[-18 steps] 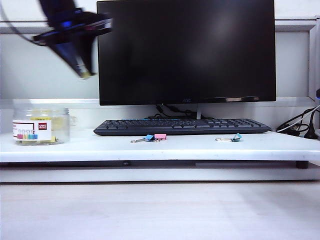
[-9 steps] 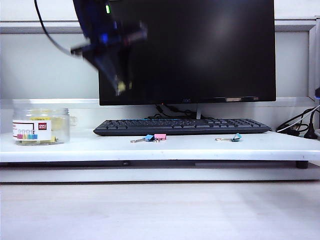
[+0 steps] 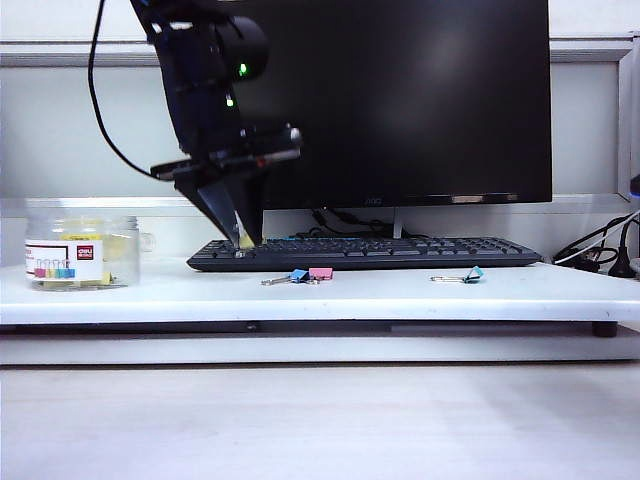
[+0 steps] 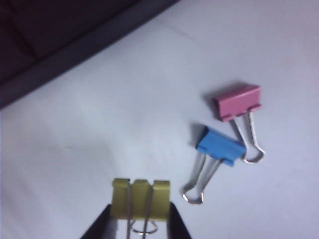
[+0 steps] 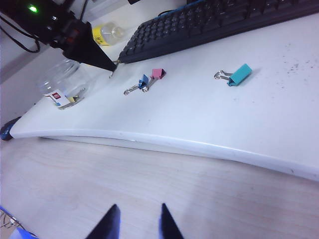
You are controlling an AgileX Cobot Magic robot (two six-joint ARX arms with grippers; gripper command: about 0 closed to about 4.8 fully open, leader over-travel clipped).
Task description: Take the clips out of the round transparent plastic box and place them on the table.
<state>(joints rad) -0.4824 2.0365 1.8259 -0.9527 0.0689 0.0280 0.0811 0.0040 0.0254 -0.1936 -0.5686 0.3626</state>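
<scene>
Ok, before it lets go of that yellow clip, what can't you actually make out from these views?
- How many clips are left in the round transparent plastic box: the exterior view's label and hazy wall hide them; too small in the right wrist view.
- Exactly how far the yellow clip in the left gripper is above the table: the keyboard behind confuses the gap.
- The right gripper: only its empty fingertips show, at the frame edge.

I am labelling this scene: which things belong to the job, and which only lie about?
Job: yellow clip held in left gripper; round transparent plastic box; table.
Lying about: blue clip, pink clip, teal clip, keyboard, monitor.
</scene>
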